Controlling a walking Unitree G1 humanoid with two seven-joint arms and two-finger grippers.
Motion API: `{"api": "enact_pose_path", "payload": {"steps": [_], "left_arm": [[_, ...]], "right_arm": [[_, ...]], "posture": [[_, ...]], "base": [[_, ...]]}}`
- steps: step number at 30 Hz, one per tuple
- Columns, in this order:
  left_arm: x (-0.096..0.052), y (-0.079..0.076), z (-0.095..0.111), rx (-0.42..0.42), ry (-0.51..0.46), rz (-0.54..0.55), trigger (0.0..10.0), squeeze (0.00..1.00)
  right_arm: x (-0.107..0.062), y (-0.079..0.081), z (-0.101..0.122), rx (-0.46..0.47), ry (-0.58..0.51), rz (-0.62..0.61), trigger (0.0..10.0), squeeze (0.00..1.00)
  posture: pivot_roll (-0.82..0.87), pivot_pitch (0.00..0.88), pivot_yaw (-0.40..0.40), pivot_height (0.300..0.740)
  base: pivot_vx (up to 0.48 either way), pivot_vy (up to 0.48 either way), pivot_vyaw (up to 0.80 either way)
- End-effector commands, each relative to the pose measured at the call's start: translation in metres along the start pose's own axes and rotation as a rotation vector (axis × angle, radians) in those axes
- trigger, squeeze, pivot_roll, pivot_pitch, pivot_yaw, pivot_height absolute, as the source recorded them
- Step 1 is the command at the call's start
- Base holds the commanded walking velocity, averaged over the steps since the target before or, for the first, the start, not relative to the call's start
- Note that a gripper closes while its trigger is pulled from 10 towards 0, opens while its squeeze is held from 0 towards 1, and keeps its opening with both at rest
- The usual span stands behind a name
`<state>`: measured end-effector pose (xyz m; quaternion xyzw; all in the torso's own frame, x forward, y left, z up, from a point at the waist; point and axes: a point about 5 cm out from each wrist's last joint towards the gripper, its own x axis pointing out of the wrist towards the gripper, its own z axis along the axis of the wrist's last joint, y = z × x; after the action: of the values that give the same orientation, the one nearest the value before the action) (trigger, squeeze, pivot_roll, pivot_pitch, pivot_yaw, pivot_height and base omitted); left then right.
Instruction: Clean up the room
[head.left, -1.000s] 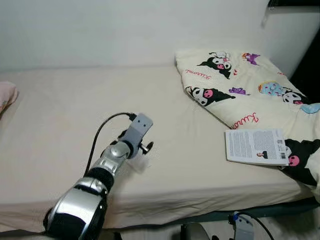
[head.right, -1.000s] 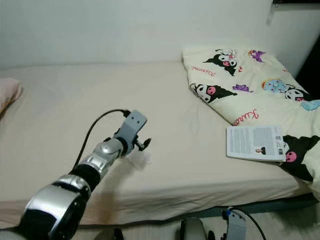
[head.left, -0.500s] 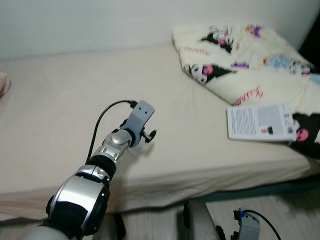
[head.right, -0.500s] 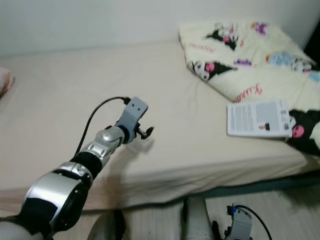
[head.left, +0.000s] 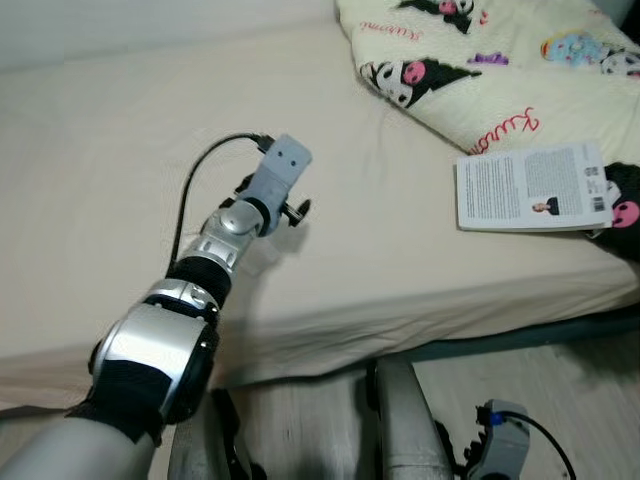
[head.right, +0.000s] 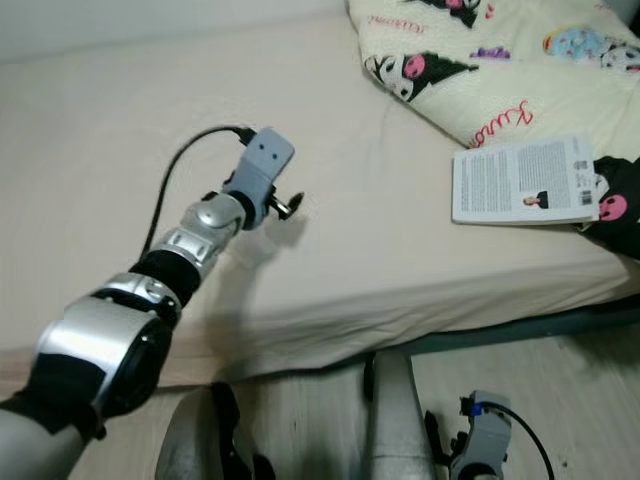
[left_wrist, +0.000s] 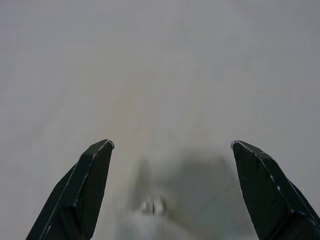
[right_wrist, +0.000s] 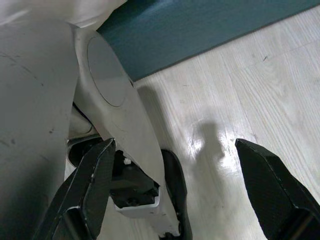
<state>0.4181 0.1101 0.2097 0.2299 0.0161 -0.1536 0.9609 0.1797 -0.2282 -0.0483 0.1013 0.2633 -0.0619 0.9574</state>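
So the left gripper (left_wrist: 170, 150) is stretched out over the cream-sheeted bed (head.left: 120, 150), jaws spread wide with nothing between them, just a small clear-whitish piece of litter on the sheet underneath. There's a white paperback book with black print (head.left: 530, 186) lying flat near the bed's front edge, well off to the right of that arm, touching the cream cartoon-print quilt (head.left: 500, 70) bunched at the bed's right end. The right gripper (right_wrist: 177, 185) hangs low beside the robot's leg over the pale wood floor (right_wrist: 240, 95), jaws wide apart too, holding nothing.
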Motion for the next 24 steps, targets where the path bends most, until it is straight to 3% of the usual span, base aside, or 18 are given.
{"api": "enact_pose_path", "payload": {"steps": [1, 6, 8, 16, 22, 23, 24], "left_arm": [[-0.006, 0.009, -0.022, -0.006, 0.089, 0.030, 10.0, 0.00], [-0.015, 0.022, -0.048, 0.017, 0.195, 0.040, 10.0, 0.00], [-0.020, 0.029, -0.058, 0.083, 0.235, 0.034, 10.0, 0.00], [-0.023, 0.040, -0.057, 0.198, 0.249, 0.030, 10.0, 0.00], [-0.021, 0.035, -0.055, 0.268, 0.244, -0.002, 10.0, 0.00], [-0.020, 0.033, -0.053, 0.290, 0.242, -0.006, 0.0, 0.00], [-0.019, 0.030, -0.052, 0.310, 0.239, -0.008, 0.0, 0.00]], "right_arm": [[-0.016, 0.035, -0.049, 0.059, 0.182, 0.113, 10.0, 0.00], [-0.026, 0.033, -0.053, 0.061, 0.182, 0.107, 10.0, 0.00], [-0.034, 0.030, -0.054, 0.062, 0.180, 0.098, 10.0, 0.00], [-0.045, 0.025, -0.051, 0.057, 0.179, 0.084, 10.0, 0.00], [-0.052, 0.024, -0.048, 0.061, 0.175, 0.071, 10.0, 0.00], [-0.055, 0.025, -0.048, 0.062, 0.176, 0.067, 10.0, 0.00], [-0.057, 0.025, -0.048, 0.062, 0.178, 0.065, 10.0, 0.00]], "posture": [[-0.14, 0.422, 0.162, 0.499], [-0.16, 0.446, 0.172, 0.499], [-0.16, 0.458, 0.171, 0.499], [-0.18, 0.496, 0.172, 0.499], [-0.19, 0.520, 0.177, 0.499], [-0.20, 0.526, 0.179, 0.499], [-0.20, 0.529, 0.179, 0.499]], "base": [[0.000, 0.000, 0.00], [0.000, 0.000, 0.00], [0.000, 0.000, 0.00], [0.000, 0.000, 0.00], [0.000, 0.000, 0.00], [0.000, 0.000, 0.00], [0.000, 0.000, 0.00]]}}
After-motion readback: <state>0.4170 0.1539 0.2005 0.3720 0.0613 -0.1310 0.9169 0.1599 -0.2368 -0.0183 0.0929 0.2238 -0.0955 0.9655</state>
